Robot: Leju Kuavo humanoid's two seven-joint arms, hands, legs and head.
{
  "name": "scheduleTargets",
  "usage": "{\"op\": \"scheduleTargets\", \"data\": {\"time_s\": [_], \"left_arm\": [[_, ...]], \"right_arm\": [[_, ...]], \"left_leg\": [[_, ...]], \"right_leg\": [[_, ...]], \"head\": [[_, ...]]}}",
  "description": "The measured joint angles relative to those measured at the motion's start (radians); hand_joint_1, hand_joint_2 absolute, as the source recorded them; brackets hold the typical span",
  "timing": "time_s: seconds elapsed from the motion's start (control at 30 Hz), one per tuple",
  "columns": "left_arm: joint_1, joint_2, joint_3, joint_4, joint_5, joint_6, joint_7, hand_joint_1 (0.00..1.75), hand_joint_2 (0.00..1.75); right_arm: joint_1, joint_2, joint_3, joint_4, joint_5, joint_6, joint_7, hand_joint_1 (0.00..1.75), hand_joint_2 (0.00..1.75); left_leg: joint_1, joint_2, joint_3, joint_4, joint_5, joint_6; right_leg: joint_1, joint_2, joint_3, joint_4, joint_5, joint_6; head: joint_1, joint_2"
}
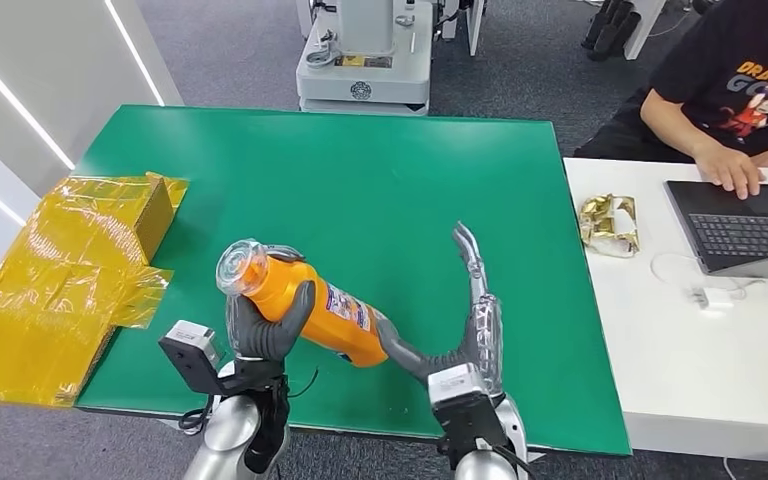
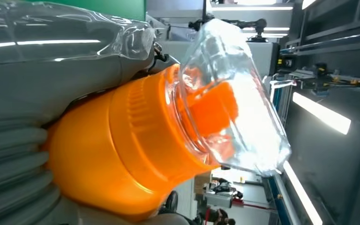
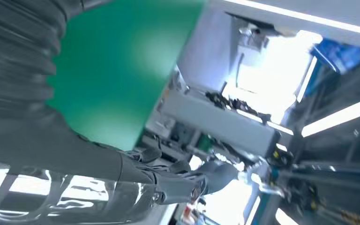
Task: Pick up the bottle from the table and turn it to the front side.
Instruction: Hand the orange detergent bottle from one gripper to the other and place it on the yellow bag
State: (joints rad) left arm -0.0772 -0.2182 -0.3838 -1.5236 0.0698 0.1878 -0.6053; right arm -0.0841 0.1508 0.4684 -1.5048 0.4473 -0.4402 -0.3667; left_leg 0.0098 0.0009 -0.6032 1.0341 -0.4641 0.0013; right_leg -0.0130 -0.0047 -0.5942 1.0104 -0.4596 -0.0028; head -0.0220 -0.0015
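Observation:
An orange bottle [image 1: 335, 310] with a clear cap [image 1: 238, 266] and a label on its side hangs tilted over the front of the green table [image 1: 360, 180], cap up and to the left. My left hand [image 1: 265, 325] grips it around the upper body. In the left wrist view the orange bottle [image 2: 122, 145] and its clear cap [image 2: 234, 93] stand out past my left hand [image 2: 14, 154]. My right hand [image 1: 470, 330] is just right of the bottle's base. Its thumb touches that base and its fingers stretch away over the table. The right wrist view shows my right hand [image 3: 37, 140] above the green table [image 3: 117, 70].
Yellow film-wrapped boxes [image 1: 70, 270] lie at the table's left edge. To the right is a white table [image 1: 680, 360] with a crumpled gold wrapper [image 1: 608, 224], a laptop [image 1: 745, 230] and a person typing [image 1: 740, 80]. A grey machine base [image 1: 365, 60] stands beyond the far edge.

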Motion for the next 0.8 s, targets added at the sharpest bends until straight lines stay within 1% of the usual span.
{"op": "scheduleTargets", "data": {"time_s": [0.4, 0.53, 0.67, 0.8], "left_arm": [[0.006, 0.003, -0.007, -0.007, 0.007, -0.002, 0.000, 1.75, 1.75], [0.006, 0.005, -0.007, -0.008, -0.020, 0.003, 0.000, 1.75, 1.75], [0.004, 0.012, -0.007, -0.017, -0.094, 0.043, 0.011, 1.75, 1.75], [0.002, 0.035, -0.004, -0.043, -0.178, 0.096, 0.035, 1.75, 1.75]], "right_arm": [[0.016, 0.000, -0.008, -0.074, -0.003, -0.015, -0.020, 0.00, 1.75], [0.022, 0.001, -0.015, -0.098, 0.008, -0.022, -0.033, 0.00, 1.75], [0.030, 0.002, -0.021, -0.130, 0.017, -0.043, -0.054, 0.00, 1.75], [0.037, 0.002, -0.021, -0.163, 0.008, -0.068, -0.082, 0.00, 1.75]], "left_leg": [[0.000, 0.000, 0.001, 0.000, 0.001, 0.000], [0.000, 0.000, 0.001, 0.000, 0.001, 0.000], [0.000, 0.000, 0.001, 0.000, 0.001, 0.000], [0.000, 0.000, 0.001, 0.000, 0.001, 0.000]], "right_leg": [[0.001, 0.000, 0.001, 0.000, 0.001, 0.000], [0.001, 0.000, 0.001, 0.000, 0.001, 0.000], [0.001, 0.000, 0.001, 0.000, 0.001, 0.000], [0.001, 0.000, 0.001, 0.000, 0.001, 0.000]], "head": [[0.000, 0.000], [0.000, 0.000], [0.000, 0.000], [0.000, 0.000]]}}
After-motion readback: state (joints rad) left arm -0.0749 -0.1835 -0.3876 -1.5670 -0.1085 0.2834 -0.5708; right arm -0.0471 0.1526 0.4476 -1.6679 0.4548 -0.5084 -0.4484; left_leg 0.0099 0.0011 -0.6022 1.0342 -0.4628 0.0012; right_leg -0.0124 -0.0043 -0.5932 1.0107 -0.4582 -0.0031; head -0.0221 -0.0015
